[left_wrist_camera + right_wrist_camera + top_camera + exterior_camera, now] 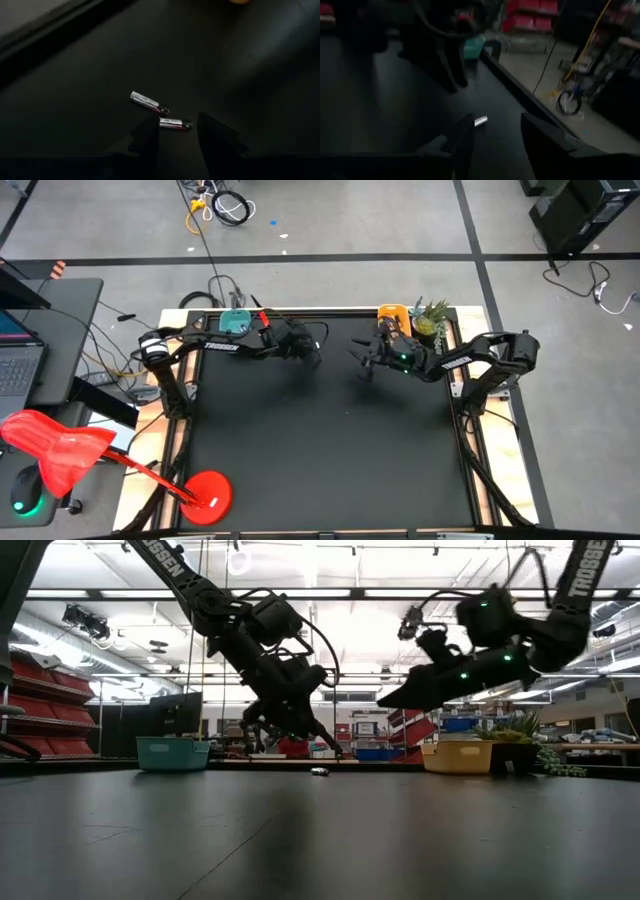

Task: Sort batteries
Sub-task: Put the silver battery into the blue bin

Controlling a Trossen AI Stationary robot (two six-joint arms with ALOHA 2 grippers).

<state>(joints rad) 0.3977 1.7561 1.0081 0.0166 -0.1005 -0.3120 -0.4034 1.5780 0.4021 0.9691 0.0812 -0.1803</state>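
We see left gripper (pixel 177 137) jaws parted, holding nothing, hovering above black table (pixel 320 450) near far edge. Two batteries (pixel 161 114) lie on table just ahead of its fingertips (pixel 147 134), end to end, nearer one between them. Right gripper (pixel 492 131) jaws also apart, empty, raised off table; one silvery battery (pixel 480 120) lies beyond its fingers. Teal tray (pixel 172 752) and yellow tray (pixel 456 756) sit at far edge.

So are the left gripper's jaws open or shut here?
Open. In the left wrist view the left gripper shows a clear gap between its jaws, with one battery lying on the table in that gap, not clamped.
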